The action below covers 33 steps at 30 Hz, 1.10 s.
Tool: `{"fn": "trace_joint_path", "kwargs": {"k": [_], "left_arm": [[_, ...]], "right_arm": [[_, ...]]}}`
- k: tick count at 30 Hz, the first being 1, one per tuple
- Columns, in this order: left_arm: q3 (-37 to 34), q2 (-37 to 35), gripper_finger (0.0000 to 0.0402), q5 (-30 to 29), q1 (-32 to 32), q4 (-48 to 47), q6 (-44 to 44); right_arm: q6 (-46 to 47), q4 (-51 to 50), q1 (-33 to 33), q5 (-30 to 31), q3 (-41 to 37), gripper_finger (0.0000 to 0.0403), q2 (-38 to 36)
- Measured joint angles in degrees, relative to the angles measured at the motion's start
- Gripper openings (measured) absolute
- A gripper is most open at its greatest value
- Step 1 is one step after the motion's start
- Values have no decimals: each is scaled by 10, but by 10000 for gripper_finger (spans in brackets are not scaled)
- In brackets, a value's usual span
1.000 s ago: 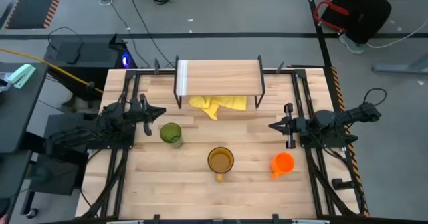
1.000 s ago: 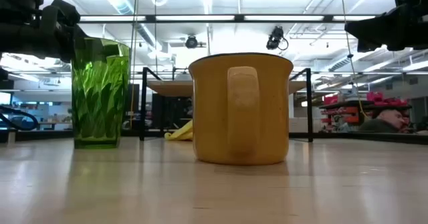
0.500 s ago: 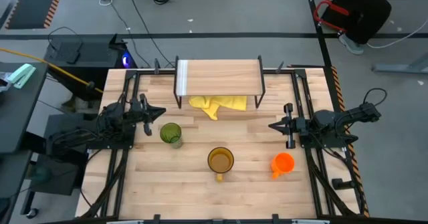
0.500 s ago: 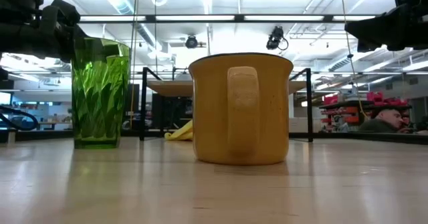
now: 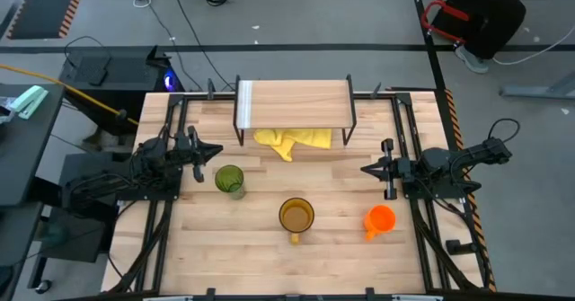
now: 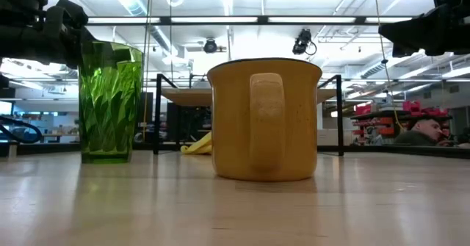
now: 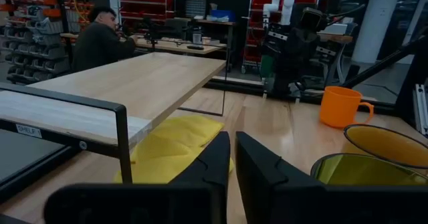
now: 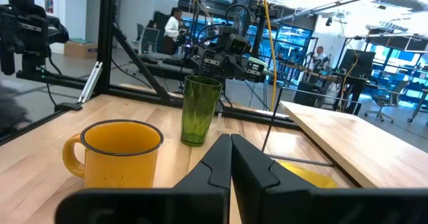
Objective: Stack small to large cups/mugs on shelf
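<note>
All three cups stand upright on their bases on the wooden table. The olive-green tumbler (image 5: 229, 180) (image 6: 110, 103) is toward the left. The amber mug (image 5: 296, 216) (image 6: 264, 121) stands near the middle with its handle toward the near edge. The small orange mug (image 5: 380, 219) (image 7: 342, 106) is on the right. The shelf (image 5: 292, 99) (image 7: 120, 90) stands at the far edge on its black wire legs. My left gripper (image 5: 214, 151) (image 7: 233, 164) hovers shut, left of and just beyond the tumbler. My right gripper (image 5: 367, 169) (image 8: 231, 157) hovers shut, beyond the orange mug.
A crumpled yellow cloth (image 5: 292, 139) (image 7: 174, 147) lies on the table under the shelf's front edge. Black frame rails run along the table's left and right sides. Bare wood lies between the cups and the shelf. People sit at benches in the room behind.
</note>
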Motion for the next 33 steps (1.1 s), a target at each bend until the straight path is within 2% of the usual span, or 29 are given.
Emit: {"fn": "trace_joint_path", "kwargs": {"k": [33], "left_arm": [[0, 0, 39, 0, 0, 8, -8]], "right_arm": [[-1, 0, 0, 0, 0, 14, 0]]}}
